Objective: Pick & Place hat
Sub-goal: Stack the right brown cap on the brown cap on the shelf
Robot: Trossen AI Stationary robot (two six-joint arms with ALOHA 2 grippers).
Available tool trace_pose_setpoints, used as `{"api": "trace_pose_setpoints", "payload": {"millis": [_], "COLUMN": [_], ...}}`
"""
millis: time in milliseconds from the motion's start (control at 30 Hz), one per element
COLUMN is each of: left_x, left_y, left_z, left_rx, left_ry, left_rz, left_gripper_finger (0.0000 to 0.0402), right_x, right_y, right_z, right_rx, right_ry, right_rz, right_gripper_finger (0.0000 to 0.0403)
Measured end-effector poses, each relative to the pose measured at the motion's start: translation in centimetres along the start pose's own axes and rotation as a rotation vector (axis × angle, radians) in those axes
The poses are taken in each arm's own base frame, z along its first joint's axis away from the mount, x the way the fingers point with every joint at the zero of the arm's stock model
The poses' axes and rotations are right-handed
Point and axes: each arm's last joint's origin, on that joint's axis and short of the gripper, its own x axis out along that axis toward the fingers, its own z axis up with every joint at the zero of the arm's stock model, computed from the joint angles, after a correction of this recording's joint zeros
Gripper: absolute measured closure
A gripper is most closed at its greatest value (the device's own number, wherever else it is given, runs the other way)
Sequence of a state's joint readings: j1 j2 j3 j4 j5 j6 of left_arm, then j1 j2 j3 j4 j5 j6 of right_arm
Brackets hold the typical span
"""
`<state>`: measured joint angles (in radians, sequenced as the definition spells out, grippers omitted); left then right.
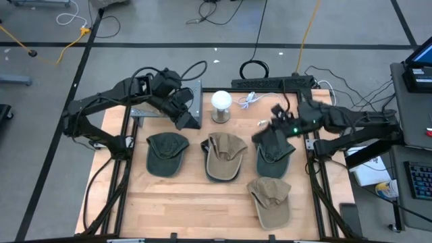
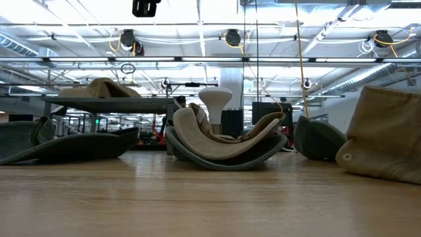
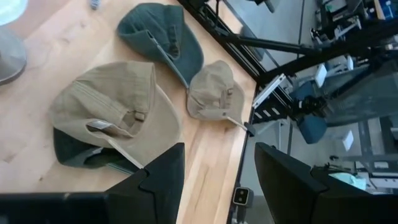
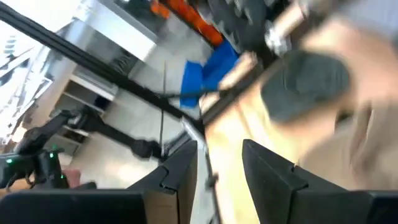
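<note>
Showing a wooden tabletop point(image 1: 202, 202) from overhead, the high view sets three caps in a row across the middle and a fourth nearer the front edge. At the left of the row lies a dark green cap point(image 1: 166, 152). In the centre a tan cap point(image 1: 226, 150) rests on top of a dark green one, the two nested together; the low view shows this pair as a curved stack point(image 2: 223, 141). At the right of the row lies a second dark green cap point(image 1: 274, 156), and in front of it, toward the near right, a separate tan cap point(image 1: 271, 200) lies just apart from it.

The right gripper point(image 1: 275, 127) appears at the far edge of the right-hand green cap in the high view, but is well above the table; it neither touches nor holds the cap. Its wrist view shows the two dark fingers point(image 4: 180, 171) standing apart with a gap between them and nothing visibly between them.

The left gripper point(image 1: 183, 111) is held above the far left part of the tabletop, well apart from the caps. Its fingers point(image 3: 158, 180) are partly open and empty, looking toward the stacked pair and the two right-hand caps.

A white lamp point(image 1: 221, 102) stands at the far centre, between the two arms.
</note>
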<state>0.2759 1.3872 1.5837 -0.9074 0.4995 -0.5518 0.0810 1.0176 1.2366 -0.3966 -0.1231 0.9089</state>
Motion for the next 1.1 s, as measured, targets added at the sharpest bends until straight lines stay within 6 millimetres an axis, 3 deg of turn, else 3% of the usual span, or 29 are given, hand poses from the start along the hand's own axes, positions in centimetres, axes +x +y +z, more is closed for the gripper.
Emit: {"api": "trace_pose_setpoints", "payload": {"millis": [400, 767, 900, 1100], "left_x": [0.2, 0.2, 0.2, 0.3], "left_y": [-0.3, -0.3, -0.4, -0.6], "left_z": [-0.2, -0.2, -0.3, -0.3], "left_rx": [0.008, 0.017, 0.035, 0.050], "left_ry": [0.010, 0.010, 0.010, 0.003], "left_rz": [-0.006, -0.005, -0.005, 0.004], "left_gripper_finger": [0.0204, 0.0204, 0.0204, 0.0204], "right_x": [-1.0, -3.0, -3.5, -2.4], "right_y": [4.4, 6.0, 5.4, 4.0], "right_z": [-5.3, -11.1, -12.9, -14.4], "right_rx": [0.540, 1.055, 1.044, 0.974], "right_ry": [0.252, 0.364, 0.423, 0.485], "right_rz": [0.139, -0.092, -0.236, -0.463], "right_gripper_finger": [0.0233, 0.0240, 0.0254, 0.0289]}}
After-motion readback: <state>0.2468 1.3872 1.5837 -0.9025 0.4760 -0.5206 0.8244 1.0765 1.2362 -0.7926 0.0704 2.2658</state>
